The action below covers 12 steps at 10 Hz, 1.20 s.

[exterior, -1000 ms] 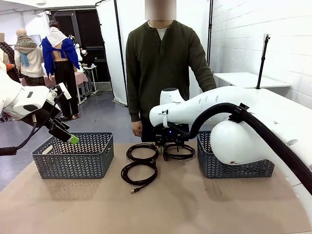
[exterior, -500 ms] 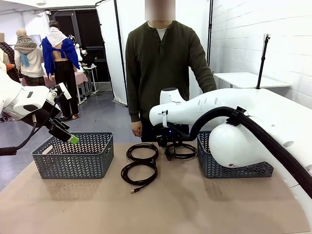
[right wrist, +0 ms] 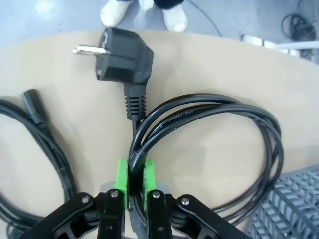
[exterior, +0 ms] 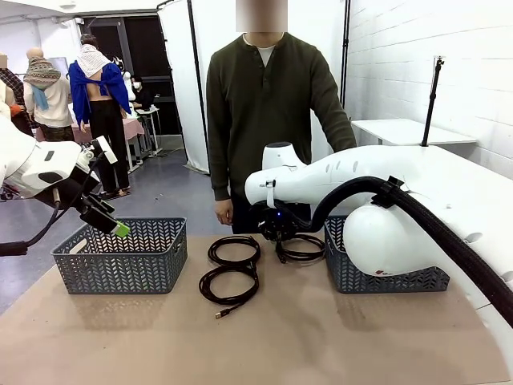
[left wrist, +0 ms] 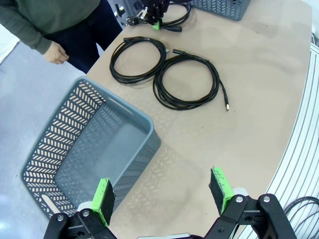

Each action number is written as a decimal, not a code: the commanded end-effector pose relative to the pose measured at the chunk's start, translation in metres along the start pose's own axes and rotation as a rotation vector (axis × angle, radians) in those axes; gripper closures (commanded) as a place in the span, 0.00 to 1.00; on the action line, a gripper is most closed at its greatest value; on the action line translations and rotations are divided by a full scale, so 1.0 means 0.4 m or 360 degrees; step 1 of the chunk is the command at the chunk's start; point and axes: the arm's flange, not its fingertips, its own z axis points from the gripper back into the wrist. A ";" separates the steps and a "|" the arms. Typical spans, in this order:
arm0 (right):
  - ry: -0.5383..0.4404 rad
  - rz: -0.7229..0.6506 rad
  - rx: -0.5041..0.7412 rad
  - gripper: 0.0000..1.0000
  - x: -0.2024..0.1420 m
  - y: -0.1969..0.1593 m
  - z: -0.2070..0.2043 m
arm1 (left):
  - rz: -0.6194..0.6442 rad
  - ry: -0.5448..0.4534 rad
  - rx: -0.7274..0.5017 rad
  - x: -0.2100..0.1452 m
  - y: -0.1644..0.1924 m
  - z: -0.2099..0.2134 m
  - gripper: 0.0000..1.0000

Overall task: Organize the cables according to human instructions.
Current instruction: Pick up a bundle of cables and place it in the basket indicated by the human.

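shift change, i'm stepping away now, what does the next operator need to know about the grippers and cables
Right gripper: shut on the power cord, which lies on the table beside the right basket.
Left gripper: open, nothing held, above the left basket.
Far coil and near coil lie on the table between the baskets.
Done: cord gripped; no cable in the left basket.
Left: lift the cord, put it where the person says, then both coils.

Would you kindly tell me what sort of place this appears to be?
Likely a robotics lab: white robot arms at a table with baskets and coiled cables, partition screens and a painted brick wall behind.
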 end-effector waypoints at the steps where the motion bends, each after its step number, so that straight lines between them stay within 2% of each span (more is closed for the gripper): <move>1: 0.0001 0.0014 0.0002 1.00 0.029 0.012 0.023 | -0.0006 -0.0013 -0.0017 -0.005 0.006 -0.002 0.00; 3: -0.0043 0.0048 0.0045 1.00 0.023 0.018 0.061 | -0.0006 -0.0013 -0.0017 -0.005 0.006 -0.002 0.00; 5: -0.0053 0.0176 0.0091 1.00 0.007 0.038 0.143 | -0.0006 -0.0013 -0.0017 -0.005 0.006 -0.002 0.00; 7: 0.0050 0.0451 0.0172 1.00 -0.030 0.058 0.221 | -0.0006 -0.0013 -0.0017 -0.005 0.006 -0.002 0.00; 9: 0.0046 0.0710 0.0155 1.00 -0.069 0.049 0.296 | -0.0006 -0.0013 -0.0017 -0.005 0.006 -0.002 0.00; 12: 0.0062 0.1243 0.0095 1.00 -0.131 -0.010 0.372 | -0.0006 -0.0013 -0.0017 -0.005 0.006 -0.002 0.00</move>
